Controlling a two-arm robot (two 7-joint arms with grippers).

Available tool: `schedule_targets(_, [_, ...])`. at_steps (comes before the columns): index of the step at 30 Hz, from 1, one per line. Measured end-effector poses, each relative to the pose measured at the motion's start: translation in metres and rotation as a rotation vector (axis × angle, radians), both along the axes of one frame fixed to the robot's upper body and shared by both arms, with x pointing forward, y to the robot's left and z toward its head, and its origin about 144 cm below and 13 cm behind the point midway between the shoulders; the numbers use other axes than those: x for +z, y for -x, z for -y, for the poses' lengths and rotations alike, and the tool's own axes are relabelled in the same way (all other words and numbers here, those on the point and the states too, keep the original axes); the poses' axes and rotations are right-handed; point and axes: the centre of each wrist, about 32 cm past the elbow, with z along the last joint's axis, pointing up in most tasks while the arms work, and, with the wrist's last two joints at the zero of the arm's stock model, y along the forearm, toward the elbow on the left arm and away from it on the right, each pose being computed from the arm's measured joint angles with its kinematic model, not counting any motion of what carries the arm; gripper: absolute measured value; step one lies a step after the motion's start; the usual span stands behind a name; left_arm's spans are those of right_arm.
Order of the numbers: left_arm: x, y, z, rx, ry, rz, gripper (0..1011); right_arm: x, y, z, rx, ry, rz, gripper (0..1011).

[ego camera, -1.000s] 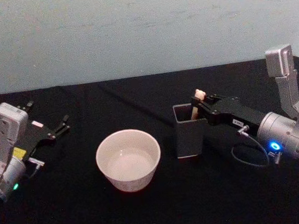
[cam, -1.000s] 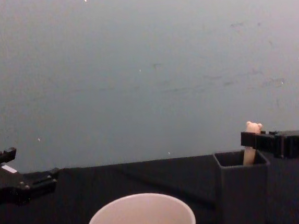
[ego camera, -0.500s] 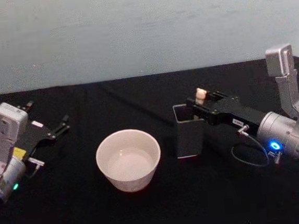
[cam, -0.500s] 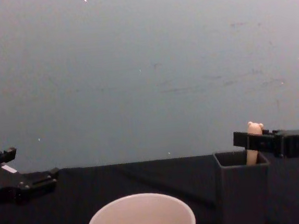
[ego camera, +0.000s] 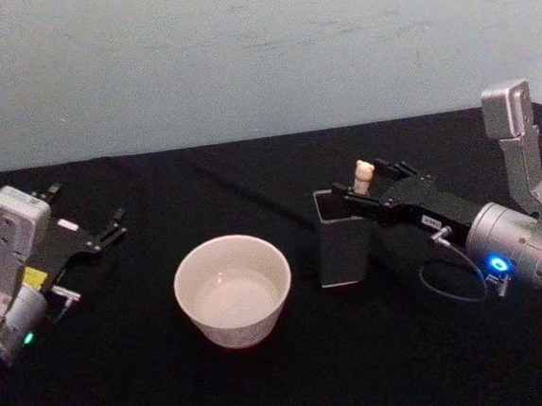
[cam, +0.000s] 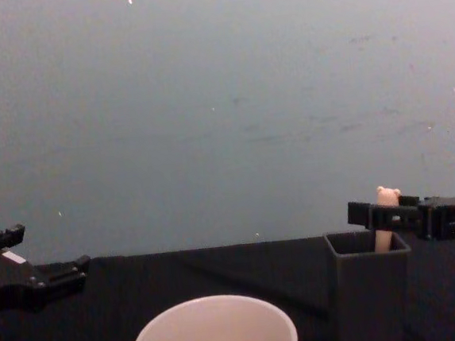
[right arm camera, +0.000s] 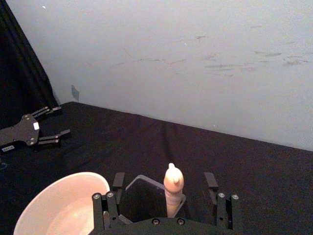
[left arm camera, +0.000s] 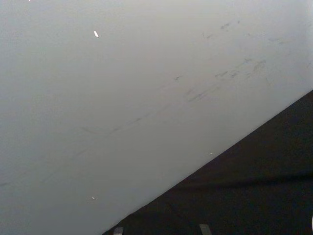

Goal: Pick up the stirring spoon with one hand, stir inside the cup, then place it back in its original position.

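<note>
The stirring spoon [ego camera: 363, 172] stands upright in a dark grey square holder [ego camera: 340, 244], its peach bear-topped handle [cam: 386, 199] sticking out above the rim. My right gripper [ego camera: 365, 184] is open, with one finger on either side of the handle and not touching it. In the right wrist view the spoon [right arm camera: 173, 188] rises midway between the spread fingers [right arm camera: 119, 180]. The cream-white cup [ego camera: 232, 288] sits left of the holder, also seen low in the chest view as the cup [cam: 214, 331]. My left gripper [ego camera: 101, 232] rests open at the table's far left.
A black cloth covers the table [ego camera: 278, 174], with a pale wall behind it. A thin cable loop [ego camera: 449, 287] lies beside the right arm. Open cloth stretches between the cup and the left arm.
My right gripper has opened, so its fingers now stand clear of the spoon handle. The spoon, cup and left arm have stayed put.
</note>
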Motion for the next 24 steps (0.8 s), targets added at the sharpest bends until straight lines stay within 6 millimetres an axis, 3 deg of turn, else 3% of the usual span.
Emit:
schedule_targets(11, [0.0,0.0,0.0,0.0,0.0,0.0,1001,0.0,0.0,-0.002,-0.03,-0.005,0.018,1000])
schedule_targets(24, [0.0,0.0,0.0,0.0,0.0,0.0,1001,0.016,-0.005,-0.014,-0.369,-0.055,0.263,1000])
